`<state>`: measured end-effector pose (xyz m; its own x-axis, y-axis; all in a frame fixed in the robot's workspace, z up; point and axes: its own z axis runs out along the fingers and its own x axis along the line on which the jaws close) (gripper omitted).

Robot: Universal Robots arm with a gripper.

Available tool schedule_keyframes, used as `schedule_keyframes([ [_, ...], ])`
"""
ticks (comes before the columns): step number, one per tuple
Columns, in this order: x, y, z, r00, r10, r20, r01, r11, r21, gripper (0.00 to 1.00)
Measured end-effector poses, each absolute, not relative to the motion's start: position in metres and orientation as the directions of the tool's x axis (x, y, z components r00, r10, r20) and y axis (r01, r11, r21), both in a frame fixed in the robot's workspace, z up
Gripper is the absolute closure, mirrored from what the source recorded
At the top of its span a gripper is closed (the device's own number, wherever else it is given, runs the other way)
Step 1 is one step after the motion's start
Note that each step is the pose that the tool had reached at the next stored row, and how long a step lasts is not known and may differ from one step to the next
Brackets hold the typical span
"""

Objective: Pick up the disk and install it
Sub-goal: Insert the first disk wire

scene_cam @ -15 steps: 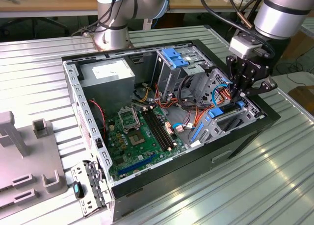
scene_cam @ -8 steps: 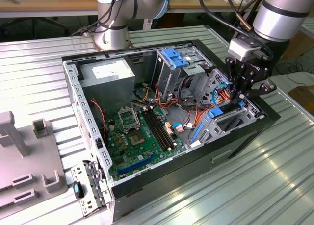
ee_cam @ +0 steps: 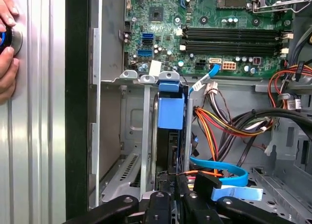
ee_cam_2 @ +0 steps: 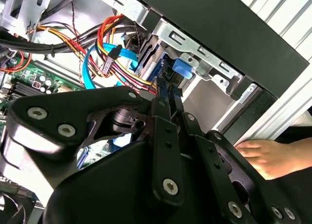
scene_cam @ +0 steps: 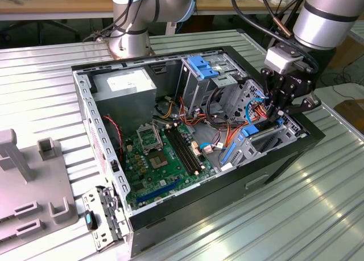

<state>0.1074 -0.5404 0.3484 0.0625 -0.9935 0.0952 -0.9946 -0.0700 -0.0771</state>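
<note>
The disk (ee_cam: 170, 112), dark metal in a bright blue carrier, stands on edge inside the grey drive bay (ee_cam: 145, 136) at the front corner of the open computer case (scene_cam: 284, 158). My gripper (ee_cam: 175, 182) sits right at the disk's near end, its narrow fingers (ee_cam_2: 168, 116) drawn close together on that end. In the exterior view the gripper (scene_cam: 277, 114) hangs over the case's right corner, with the blue of the disk (scene_cam: 248, 131) just below it. In the second wrist view the disk's blue tab (ee_cam_2: 183, 68) shows just past the gripper (ee_cam_2: 165, 90).
Orange, yellow and blue cables (ee_cam: 229, 131) crowd the space beside the bay. The motherboard (scene_cam: 165, 158) lies on the case floor. A second grey cage with a blue latch (scene_cam: 202, 65) stands at the back. A person's hand (ee_cam: 6, 43) rests on the table beside the case. A grey fixture (scene_cam: 28, 198) sits at the exterior view's left.
</note>
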Motion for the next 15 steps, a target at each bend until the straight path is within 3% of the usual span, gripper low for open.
schedule_keyframes([
  [15,0.1072,-0.5403,0.3481,0.068,-0.993,0.095,-0.994,-0.076,-0.078,0.83],
])
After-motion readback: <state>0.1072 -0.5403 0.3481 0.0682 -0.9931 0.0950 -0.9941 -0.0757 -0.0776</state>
